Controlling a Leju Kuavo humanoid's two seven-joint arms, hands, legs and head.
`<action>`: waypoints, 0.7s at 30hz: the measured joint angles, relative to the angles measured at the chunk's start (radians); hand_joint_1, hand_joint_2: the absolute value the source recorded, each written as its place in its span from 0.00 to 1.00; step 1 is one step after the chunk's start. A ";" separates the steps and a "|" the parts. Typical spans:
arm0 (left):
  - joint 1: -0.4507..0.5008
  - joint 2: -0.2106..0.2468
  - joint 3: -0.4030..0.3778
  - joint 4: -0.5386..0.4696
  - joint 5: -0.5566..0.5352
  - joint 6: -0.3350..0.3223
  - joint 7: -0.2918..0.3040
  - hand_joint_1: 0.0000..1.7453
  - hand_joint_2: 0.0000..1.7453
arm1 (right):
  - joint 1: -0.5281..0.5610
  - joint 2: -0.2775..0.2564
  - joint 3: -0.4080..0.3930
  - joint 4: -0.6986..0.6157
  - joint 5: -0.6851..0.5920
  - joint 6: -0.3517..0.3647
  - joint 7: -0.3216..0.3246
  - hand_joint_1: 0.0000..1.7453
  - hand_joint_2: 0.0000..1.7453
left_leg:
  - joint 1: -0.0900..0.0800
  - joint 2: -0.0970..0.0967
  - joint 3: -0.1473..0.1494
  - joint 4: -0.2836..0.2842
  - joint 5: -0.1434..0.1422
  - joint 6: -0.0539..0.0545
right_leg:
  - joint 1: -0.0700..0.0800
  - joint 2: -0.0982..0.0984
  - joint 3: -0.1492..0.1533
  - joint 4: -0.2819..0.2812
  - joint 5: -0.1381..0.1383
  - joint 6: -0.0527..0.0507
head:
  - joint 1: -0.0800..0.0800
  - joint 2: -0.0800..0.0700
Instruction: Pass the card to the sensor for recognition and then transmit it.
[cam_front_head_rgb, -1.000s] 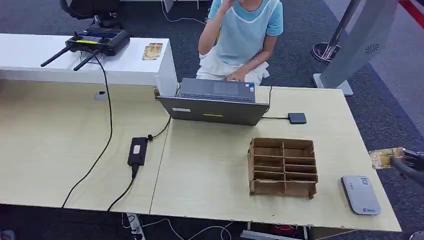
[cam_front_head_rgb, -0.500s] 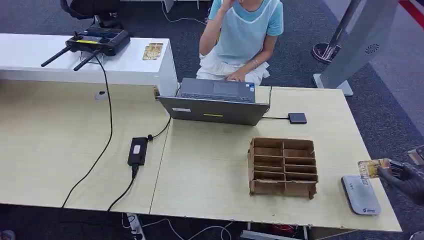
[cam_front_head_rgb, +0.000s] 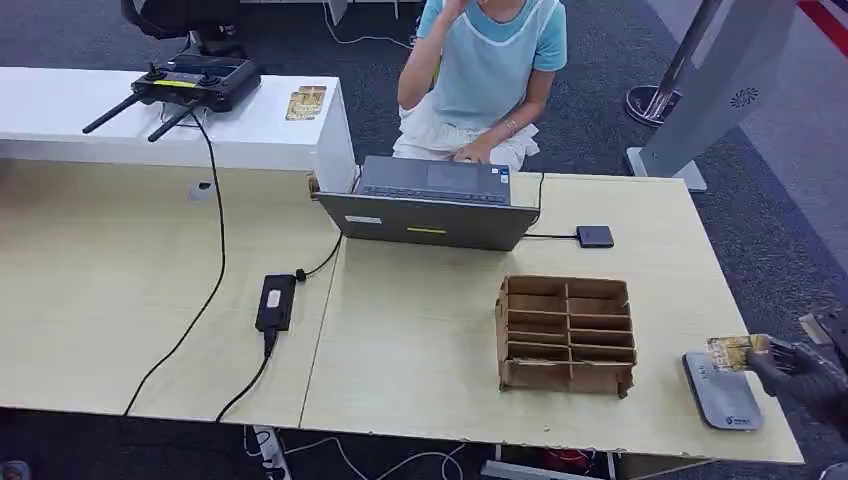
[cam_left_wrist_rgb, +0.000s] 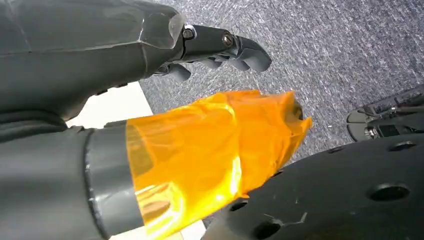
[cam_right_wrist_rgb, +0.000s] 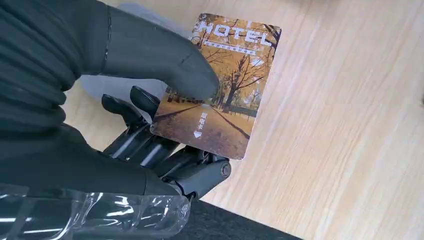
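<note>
My right hand (cam_front_head_rgb: 800, 368) comes in at the table's right edge and pinches a hotel card (cam_front_head_rgb: 735, 352) printed with an autumn avenue. The card hangs just above the far end of the grey card sensor (cam_front_head_rgb: 724, 393), which lies flat near the table's front right corner. In the right wrist view the thumb presses the card (cam_right_wrist_rgb: 220, 85) onto the dark fingers (cam_right_wrist_rgb: 165, 150), over the wooden tabletop. My left hand (cam_left_wrist_rgb: 220, 47) hangs over grey carpet, its thumb wrapped in orange tape, its fingers curled with nothing in them.
A brown cardboard organiser (cam_front_head_rgb: 566, 334) with several slots stands left of the sensor. Behind it are an open laptop (cam_front_head_rgb: 430, 205), a small black box (cam_front_head_rgb: 594, 236) and a seated person (cam_front_head_rgb: 485, 75). A black power brick (cam_front_head_rgb: 275, 301) and cables lie to the left.
My right hand has carried the card leftward and toward the table's front edge, from beyond the table's right edge to just over the sensor's far end.
</note>
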 joint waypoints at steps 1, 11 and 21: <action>0.000 0.000 0.000 0.000 0.000 0.000 0.000 0.00 0.00 | 0.000 0.000 0.000 0.002 0.000 0.000 0.000 1.00 1.00 | 0.000 0.000 0.000 0.000 0.000 0.000 | 0.000 0.000 0.000 0.000 0.000 0.000 | 0.000 0.000; 0.000 0.001 -0.001 0.000 0.003 0.000 0.000 0.00 0.00 | 0.000 0.009 0.000 0.027 0.022 -0.011 0.000 1.00 1.00 | 0.000 0.000 0.000 0.000 0.000 0.000 | 0.000 0.000 0.000 0.000 0.000 0.000 | 0.000 0.000; 0.000 0.002 -0.002 0.000 0.008 -0.001 0.000 0.00 0.00 | 0.000 0.009 0.000 0.031 0.040 -0.012 0.001 1.00 1.00 | 0.000 0.000 0.000 0.000 0.000 0.000 | 0.000 0.000 0.000 0.000 0.000 0.000 | 0.000 0.000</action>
